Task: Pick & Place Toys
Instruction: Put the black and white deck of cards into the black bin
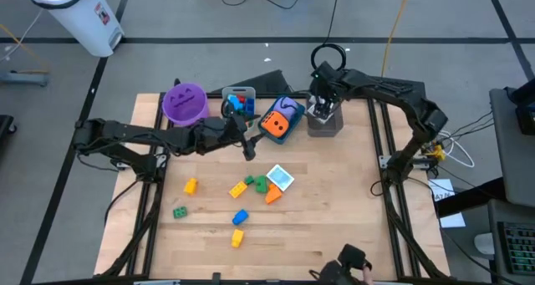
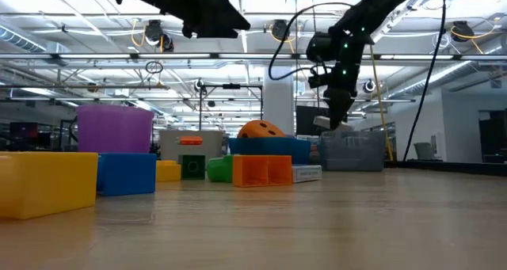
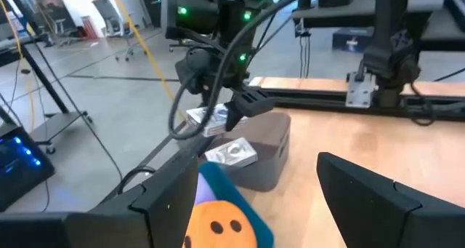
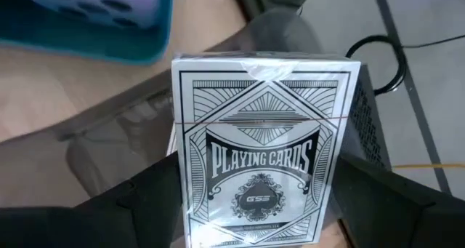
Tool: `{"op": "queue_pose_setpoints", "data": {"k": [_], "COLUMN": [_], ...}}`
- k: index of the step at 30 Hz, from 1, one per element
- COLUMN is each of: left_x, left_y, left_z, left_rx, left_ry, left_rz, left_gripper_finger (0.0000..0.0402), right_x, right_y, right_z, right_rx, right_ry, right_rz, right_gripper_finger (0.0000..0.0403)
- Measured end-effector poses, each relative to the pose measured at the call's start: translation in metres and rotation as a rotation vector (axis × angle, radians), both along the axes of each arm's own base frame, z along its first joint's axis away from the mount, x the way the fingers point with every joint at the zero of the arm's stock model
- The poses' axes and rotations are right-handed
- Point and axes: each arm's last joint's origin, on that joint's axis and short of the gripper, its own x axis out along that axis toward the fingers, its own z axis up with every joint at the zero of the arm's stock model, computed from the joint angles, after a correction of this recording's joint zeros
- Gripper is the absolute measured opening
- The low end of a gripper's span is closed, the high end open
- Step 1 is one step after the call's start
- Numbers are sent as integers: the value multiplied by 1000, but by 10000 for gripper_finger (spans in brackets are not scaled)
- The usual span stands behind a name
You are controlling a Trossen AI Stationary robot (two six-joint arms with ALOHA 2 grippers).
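Right pincer (image 4: 254,204) grips playing-card box (image 4: 265,150) over grey bin (image 1: 324,122) — long axis probably vertical; left pincer (image 3: 247,197) open, empty.

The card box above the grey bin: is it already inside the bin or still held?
Held. The right gripper clamps the card box between its jaws, above the grey bin.

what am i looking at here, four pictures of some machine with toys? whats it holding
It is a table robot with two dark arms, each ending in a two-finger gripper. One picture looks down from above, one looks level across the table, and two come from cameras on the wrists. Small bricks lie scattered on the wooden table. The right gripper holds a pack of playing cards over a grey bin, where another pack already lies. The left gripper hangs open and empty near a blue bin with an orange die.
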Motion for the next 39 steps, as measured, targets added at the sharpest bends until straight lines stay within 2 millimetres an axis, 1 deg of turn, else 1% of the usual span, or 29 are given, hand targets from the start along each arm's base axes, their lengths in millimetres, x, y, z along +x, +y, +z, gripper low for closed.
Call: {"op": "queue_pose_setpoints", "data": {"k": [5, 9, 14, 18, 27, 39], "left_x": [-1, -1, -1, -2, -2, -2], "left_y": [7, 10, 13, 13, 13, 13], "left_z": [-2, -3, -4, -6, -6, -6], "left_rx": [-4, -24, -59, -67, -83, -83], "left_ry": [21, 25, 31, 44, 41, 41], "left_rz": [14, -41, -85, -84, -81, -81], "left_gripper_finger": [289, 289, 289, 289, 289, 289], "right_x": [6, 10, 12, 8, -5, -6], "right_y": [-4, -7, -12, -15, -28, -30], "right_z": [-16, -28, -36, -36, -36, -36], "right_rx": [64, 89, 92, 95, 108, 102], "right_ry": [7, 19, 26, 27, 5, -3], "right_rz": [16, 7, 1, -17, -123, -131], "right_gripper_finger": [302, 302, 302, 302, 302, 302]}}
